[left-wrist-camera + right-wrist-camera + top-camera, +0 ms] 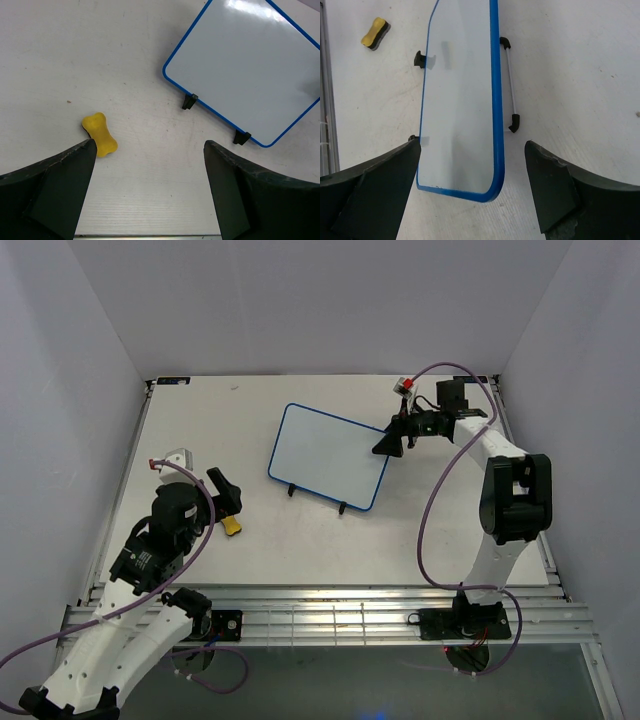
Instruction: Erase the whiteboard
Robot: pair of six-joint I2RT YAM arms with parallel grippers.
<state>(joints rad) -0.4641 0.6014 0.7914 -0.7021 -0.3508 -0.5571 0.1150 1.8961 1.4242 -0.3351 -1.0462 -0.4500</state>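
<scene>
Fingers of the left gripper fill the near corners of its wrist view, spread wide with only bare table between them. Just ahead, at 11 o'clock, lies the yellow eraser. The whiteboard sits near the table's centre, turned askew, its white face blank and its black feet toward 6 o'clock. The right gripper hovers at the board's 3 o'clock edge, jaws wide apart, clasping nothing.
</scene>
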